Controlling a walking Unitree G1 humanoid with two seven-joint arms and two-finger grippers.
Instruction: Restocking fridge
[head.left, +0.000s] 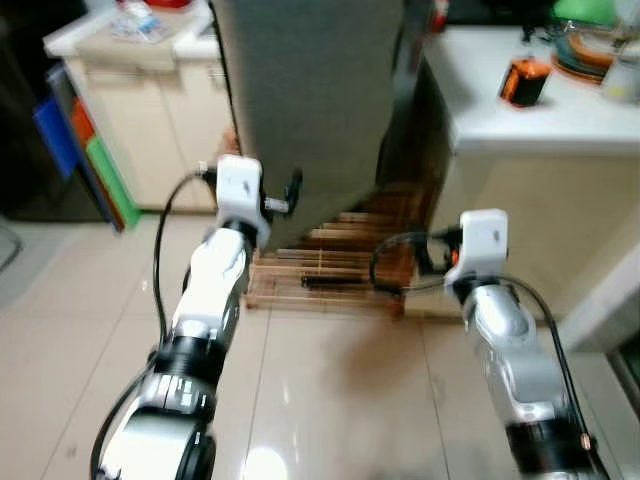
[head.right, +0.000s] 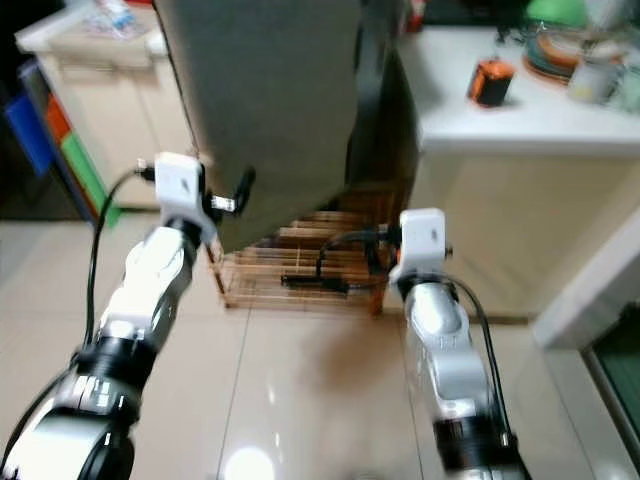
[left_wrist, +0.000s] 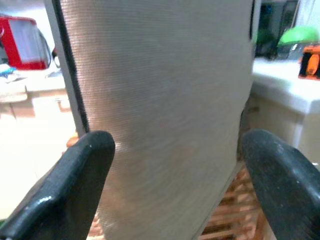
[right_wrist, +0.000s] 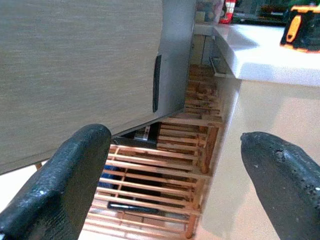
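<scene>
Straight ahead, a tall grey fridge door (head.left: 310, 90), brushed and matte, standing between a cream cabinet (head.left: 150, 120) on the robot's left and a white tabletop (head.left: 530, 110) on its right. Beneath and beside the door, a low wooden slatted rack (head.left: 325, 275) resting on the pale glossy tiled floor (head.left: 330, 400), with a dark flat item lying on its slats, too blurred to name.

Raised toward the door's lower left part, the left hand (left_wrist: 175, 170), spread wide, both black fingers (left_wrist: 75, 185) apart from the grey surface and framing it in the left wrist view; nothing held between them. Just beside the white wrist block in the head views, the hand's own black finger in front of the door's grey face.

Lower and to the right, the right hand (right_wrist: 170, 175), likewise wide and holding nothing, aimed at the wooden rack and the door's lower corner. Visible past its fingers (right_wrist: 65, 175) in the right wrist view, a dark vertical handle slot (right_wrist: 157, 82) on the door's edge.

On the tabletop, an orange and black container (head.left: 524, 80) near the front, plus a stack of coloured plates (head.left: 585, 50) further back with something green above. Leaning beside the cream cabinet, flat panels in blue, orange and green (head.left: 85, 150). On top of that cabinet, a red box (left_wrist: 22, 42), blurred
</scene>
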